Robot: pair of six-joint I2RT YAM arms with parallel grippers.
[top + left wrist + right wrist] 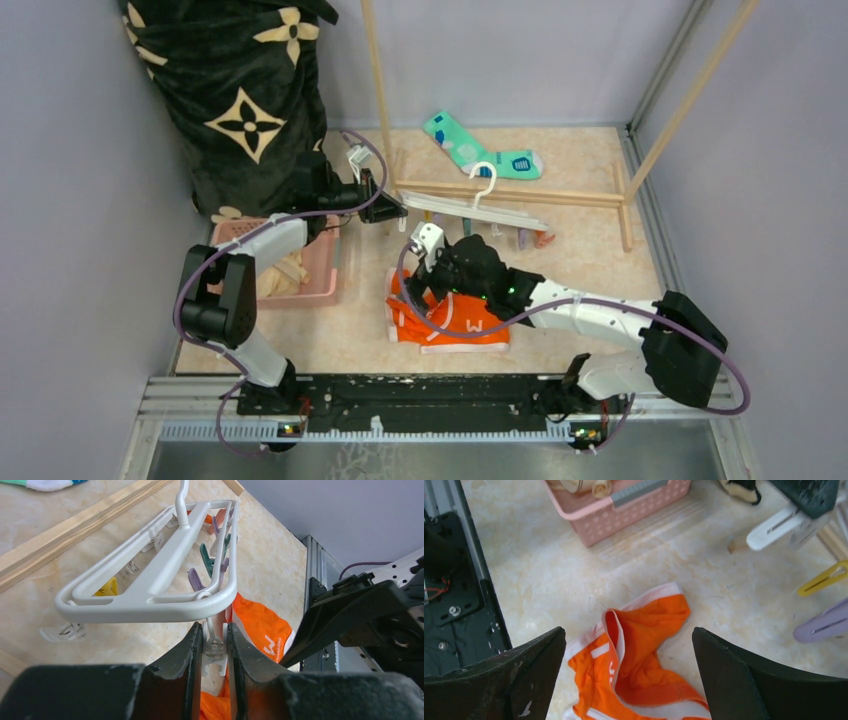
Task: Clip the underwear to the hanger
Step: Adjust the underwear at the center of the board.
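Orange, one item: the underwear [640,652], crumpled on the table [574,575] to the right of the pink basket [624,507], white-piped waistband showing. It is not clipped, and nothing grips it.

White plastic, one item: the hanger [150,587], tilted, its pastel pins dangling. It sits just beyond the underwear in the top view.

Left gripper [215,645]: jaws clamped on a white clothespin [215,651] hanging from the frame's near corner. You cannot tell from these views whether its mouth is squeezed open.

Right gripper [628,635]: jaws spread wide, hovering directly over the underwear with nothing between them.

Step in hand, as I judge it: picking up the garment while your left arm keeps one pin ready.

Next move calls for:
- Lower the right jaws onto the raised waistband fold and pinch the edge, not the loose middle.
- Lift the edge to the held pin and feed it into the mouth.
- Only then ease the left grip, so the pin bites the cloth.
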